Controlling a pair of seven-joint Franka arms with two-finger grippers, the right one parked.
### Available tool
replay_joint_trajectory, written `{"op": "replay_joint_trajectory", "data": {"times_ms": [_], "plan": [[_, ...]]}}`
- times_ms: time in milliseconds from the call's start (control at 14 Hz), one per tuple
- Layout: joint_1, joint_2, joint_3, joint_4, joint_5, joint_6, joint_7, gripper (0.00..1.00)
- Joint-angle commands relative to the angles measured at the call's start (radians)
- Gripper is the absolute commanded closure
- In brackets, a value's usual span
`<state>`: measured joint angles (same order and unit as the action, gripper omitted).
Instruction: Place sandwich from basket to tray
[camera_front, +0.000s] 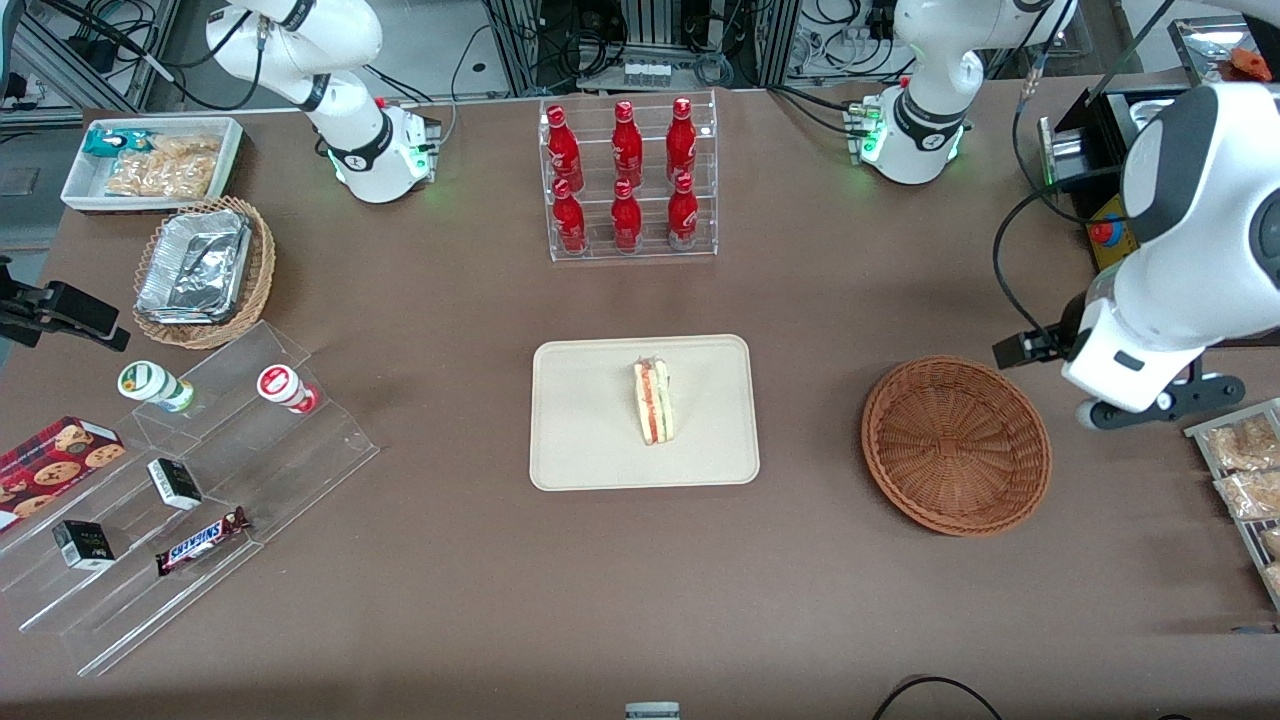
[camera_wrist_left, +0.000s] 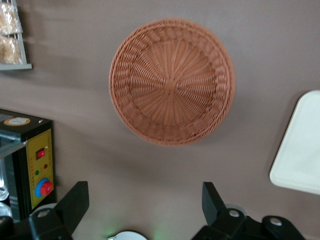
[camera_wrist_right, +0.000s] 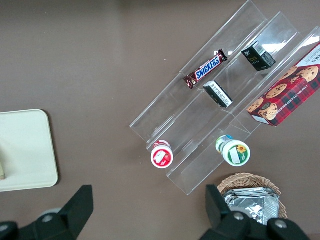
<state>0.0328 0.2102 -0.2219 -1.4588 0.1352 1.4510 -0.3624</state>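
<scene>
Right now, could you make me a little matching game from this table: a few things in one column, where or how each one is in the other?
Things:
1. sandwich
2. basket
3. gripper
4. red bottles

States:
A. empty, toward the working arm's end of the table
B. standing in a clear rack
C. lying on the tray
D. open, holding nothing, raised above the table beside the basket

Pairs: 1-C, 2-A, 3-D, 4-B
</scene>
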Motion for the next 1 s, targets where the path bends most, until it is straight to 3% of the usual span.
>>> {"op": "replay_joint_trajectory", "data": {"times_ms": [0, 71, 357, 929], "plan": [[0.056, -0.153, -0.036, -0.152, -0.043, 0.019, 0.095, 0.0], [0.064, -0.166, -0.03, -0.158, -0.046, 0.023, 0.17, 0.0], [0.087, -0.186, -0.022, -0.135, -0.098, 0.02, 0.191, 0.0], [0.084, -0.232, -0.022, -0.087, -0.092, -0.096, 0.186, 0.0]]}}
